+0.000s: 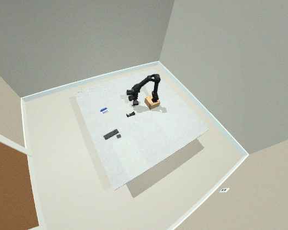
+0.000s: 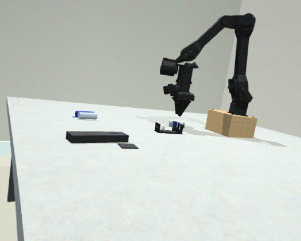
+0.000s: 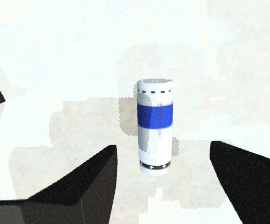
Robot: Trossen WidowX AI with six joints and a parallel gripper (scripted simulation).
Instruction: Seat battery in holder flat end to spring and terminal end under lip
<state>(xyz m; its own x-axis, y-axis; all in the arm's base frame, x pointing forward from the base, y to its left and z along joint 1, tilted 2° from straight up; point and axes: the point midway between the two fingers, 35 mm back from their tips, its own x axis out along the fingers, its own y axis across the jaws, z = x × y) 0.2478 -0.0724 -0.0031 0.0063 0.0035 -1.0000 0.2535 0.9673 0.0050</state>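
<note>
Battery [image 3: 155, 125] btwn open tool [image 3: 163, 165] fingers (untouched)

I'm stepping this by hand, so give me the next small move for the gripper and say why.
Probably lower the gripper straight down around the battery. The fingers stand apart, empty and above it, one to each side of its length. The battery lies on the table beside the holder, not seated yet.

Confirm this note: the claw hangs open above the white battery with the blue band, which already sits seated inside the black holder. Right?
Not quite. The white battery with the blue band lies on the table beside the black holder, not seated in it, as the exterior view shows. The claw does hang open above it.
</note>
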